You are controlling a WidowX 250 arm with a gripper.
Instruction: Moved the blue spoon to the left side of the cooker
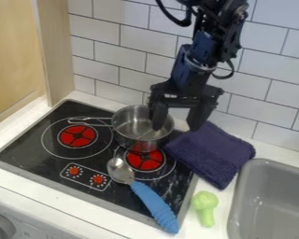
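Note:
My gripper point(177, 122) hangs with its fingers apart over the right side of the steel pot and the edge of the purple cloth, nothing between them. The blue-handled spoon point(153, 203) lies on the front right part of the black cooker point(27, 144). Its metal bowl is beside the control knobs, and its blue handle slants down to the cooker's front right edge. The spoon is in front of the gripper and apart from it.
A steel pot point(137, 127) stands at the cooker's back right, its handle pointing left. A folded purple cloth point(216, 151) lies right of it. The green toy broccoli point(205, 205) rests between the cooker and the grey sink point(274, 198). A tiled wall point(133, 39) rises behind.

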